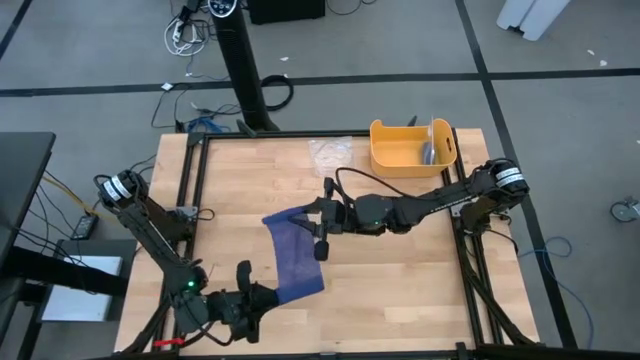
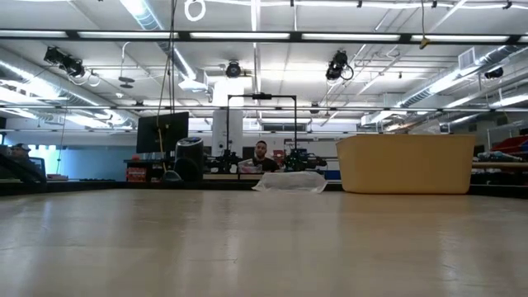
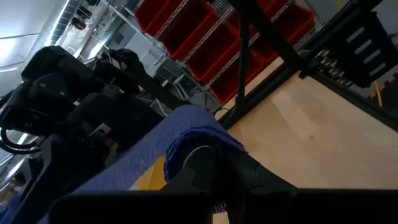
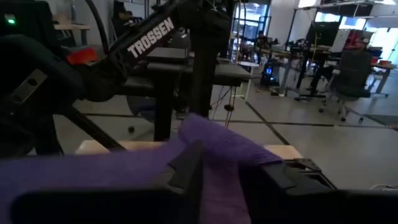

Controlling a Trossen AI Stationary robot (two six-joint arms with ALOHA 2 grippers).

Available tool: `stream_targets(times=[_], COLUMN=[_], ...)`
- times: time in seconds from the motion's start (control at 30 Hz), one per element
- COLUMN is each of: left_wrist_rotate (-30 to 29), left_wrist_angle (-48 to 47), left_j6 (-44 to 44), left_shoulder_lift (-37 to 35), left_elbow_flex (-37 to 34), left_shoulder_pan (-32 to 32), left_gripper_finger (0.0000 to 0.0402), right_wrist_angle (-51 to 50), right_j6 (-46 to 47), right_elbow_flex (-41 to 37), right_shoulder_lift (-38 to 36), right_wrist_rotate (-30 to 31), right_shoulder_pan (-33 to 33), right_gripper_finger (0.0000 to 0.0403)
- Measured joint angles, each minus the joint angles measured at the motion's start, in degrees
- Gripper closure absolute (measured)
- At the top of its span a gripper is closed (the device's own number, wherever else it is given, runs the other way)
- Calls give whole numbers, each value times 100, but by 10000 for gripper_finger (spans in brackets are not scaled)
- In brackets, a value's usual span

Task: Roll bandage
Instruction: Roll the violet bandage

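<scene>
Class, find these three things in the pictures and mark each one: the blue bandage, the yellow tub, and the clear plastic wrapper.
bandage [image 1: 296, 255]: high view, middle of the flat blue cloth.
yellow tub [image 1: 385, 157]: high view, its near wall.
clear plastic wrapper [image 1: 328, 153]: high view, centre of the crumpled film beside the tub.

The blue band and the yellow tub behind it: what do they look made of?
The long dark-blue soft cloth bandage looks like matte woven fabric: it drapes and folds between the left gripper and the right gripper, with a fuzzy weave in the wrist views. The yellow rectangular tub looks like smooth moulded plastic, probably rigid: thin even walls, rounded corners, slight sheen.
</scene>
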Motion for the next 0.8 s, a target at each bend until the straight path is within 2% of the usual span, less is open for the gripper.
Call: stream_targets(times=[0.17, 0.3, 0.47, 0.57, 0.67, 0.8], left_wrist_rotate=[-1, 0, -1, -12, -10, -16], left_wrist_angle=[-6, -2, 112, 221, 318, 527], left_j6=[7, 5, 5, -11, -125, -153], left_shoulder_lift=[0, 0, 0, 0, 0, -4], left_elbow_flex=[4, 4, 4, 4, 4, 4], left_shoulder_pan=[-6, -6, -12, -60, -104, -139], left_gripper_finger=[383, 383, 383, 383, 383, 383], right_wrist_angle=[16, 13, -23, -526, -1560, -2699], right_j6=[-15, 315, 381, -121, -317, -217], right_elbow_flex=[0, 0, 0, 0, 0, -251], right_shoulder_lift=[0, 0, -14, -246, -744, -1260], right_wrist_rotate=[9, 9, 9, 17, 42, 533], right_shoulder_pan=[48, 68, 90, 220, 486, 943], right_gripper_finger=[245, 207, 179, 175, 177, 182])
